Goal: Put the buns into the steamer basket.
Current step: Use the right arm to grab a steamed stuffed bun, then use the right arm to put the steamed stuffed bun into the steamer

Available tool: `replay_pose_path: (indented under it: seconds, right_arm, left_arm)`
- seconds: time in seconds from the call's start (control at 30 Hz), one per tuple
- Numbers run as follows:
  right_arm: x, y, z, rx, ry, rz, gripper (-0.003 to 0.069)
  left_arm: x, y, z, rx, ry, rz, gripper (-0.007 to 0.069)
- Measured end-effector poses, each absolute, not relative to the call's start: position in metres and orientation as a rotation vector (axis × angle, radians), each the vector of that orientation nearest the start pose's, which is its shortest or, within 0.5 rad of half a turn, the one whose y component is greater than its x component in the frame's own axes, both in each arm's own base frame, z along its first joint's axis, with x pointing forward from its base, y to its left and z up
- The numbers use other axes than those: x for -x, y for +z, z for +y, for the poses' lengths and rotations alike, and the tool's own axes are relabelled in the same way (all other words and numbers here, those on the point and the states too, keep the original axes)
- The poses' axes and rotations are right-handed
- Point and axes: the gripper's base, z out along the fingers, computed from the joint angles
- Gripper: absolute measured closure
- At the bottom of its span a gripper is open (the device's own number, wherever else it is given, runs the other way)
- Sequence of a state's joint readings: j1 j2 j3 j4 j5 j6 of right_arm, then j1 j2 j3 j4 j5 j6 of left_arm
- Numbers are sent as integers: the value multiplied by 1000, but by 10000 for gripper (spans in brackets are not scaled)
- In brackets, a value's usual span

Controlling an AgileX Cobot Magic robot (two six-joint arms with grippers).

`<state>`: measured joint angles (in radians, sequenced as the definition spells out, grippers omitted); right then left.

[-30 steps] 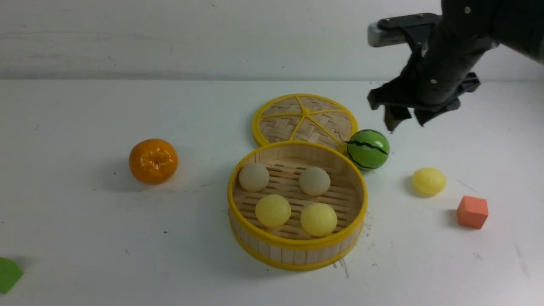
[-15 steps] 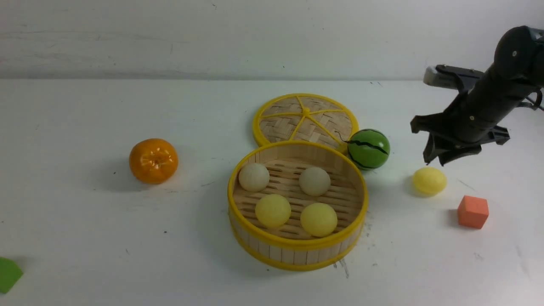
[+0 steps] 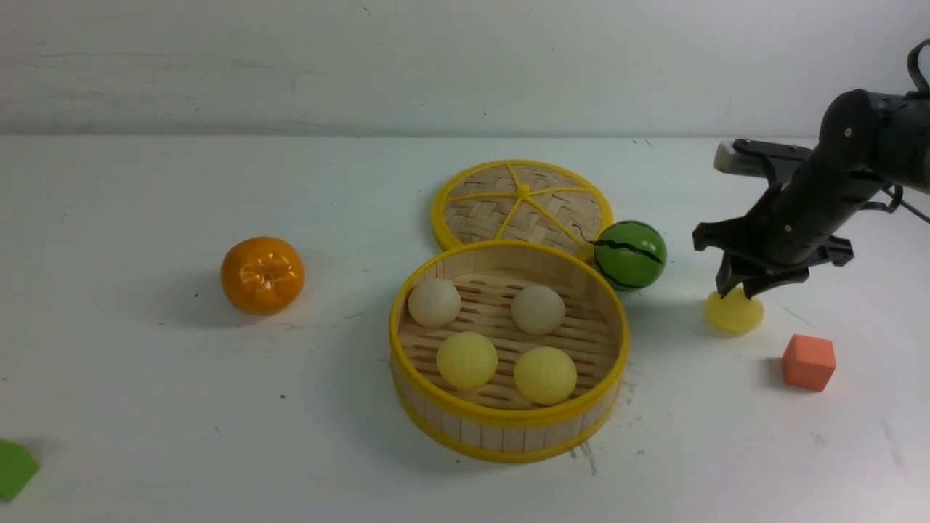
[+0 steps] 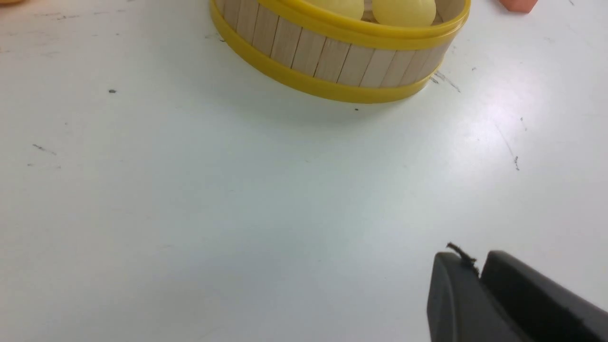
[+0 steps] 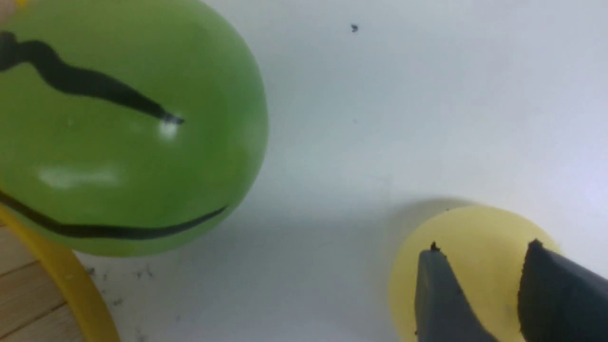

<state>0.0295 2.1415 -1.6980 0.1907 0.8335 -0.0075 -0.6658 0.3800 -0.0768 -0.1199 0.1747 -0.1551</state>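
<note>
Partly open right claw (image 3: 737,293) over loose yellow bun (image 3: 735,317); clenched left claw (image 4: 477,267) near steamer basket (image 4: 332,62).

a green block (image 3: 13,468) was cut by the lower left edge; the right fingers (image 3: 726,280) partly hid the loose bun (image 3: 735,315).

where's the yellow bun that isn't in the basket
Front view, right side: the matte pale yellow bun lies between the green striped watermelon ball and the orange cube, under the right gripper.
</note>
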Motion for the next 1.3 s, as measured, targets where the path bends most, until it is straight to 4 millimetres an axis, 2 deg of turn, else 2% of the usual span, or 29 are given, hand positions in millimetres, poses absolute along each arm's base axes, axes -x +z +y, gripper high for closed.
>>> replay_pose_path:
  seconds: [0.2,0.3,0.5,0.57,0.7,0.73,0.8,0.87,0.9,0.93,0.97,1.0,1.03,1.1,1.2,1.3]
  right_arm:
    - [-463,183,26,-89,231,2763,422]
    - [-463,183,26,-90,231,2760,459]
    - [-463,183,25,-54,198,2760,638]
    - [-463,183,23,-34,177,2764,660]
    - [-459,193,24,-5,173,2765,661]
    - [-455,204,28,22,184,2756,661]
    - [-449,227,40,88,230,2712,661]
    - [-439,255,63,194,305,2639,659]
    - [-434,266,76,246,346,2607,657]
    - [-433,267,81,262,357,2601,657]
    - [-426,278,104,334,426,2563,656]
    - [-426,278,104,333,432,2559,656]
    - [-422,282,126,388,484,2528,656]
    - [-419,278,153,453,513,2485,656]
    - [-419,272,176,500,520,2439,655]
    - [-419,257,210,537,525,2371,656]
  left_arm:
    - [-66,197,-55,-407,-630,1974,543]
    - [-66,197,-55,-407,-630,1974,538]
    - [-66,197,-55,-407,-630,1974,532]
    - [-66,197,-55,-407,-630,1974,533]
    - [-66,197,-55,-407,-630,1974,529]
    - [-66,197,-55,-407,-630,1974,528]
    - [-66,197,-55,-407,-630,1974,526]
    - [-66,197,-55,-407,-630,1974,525]
    - [-66,197,-55,-407,-630,1974,525]
    - [-66,197,-55,-407,-630,1974,525]
    - [-66,197,-55,-407,-630,1974,525]
    - [-66,197,-55,-407,-630,1974,525]
    - [-66,197,-55,-407,-630,1974,525]
    - [-66,197,-55,-407,-630,1974,525]
    - [-66,197,-55,-407,-630,1974,525]
    - [-66,197,-55,-407,-630,1974,525]
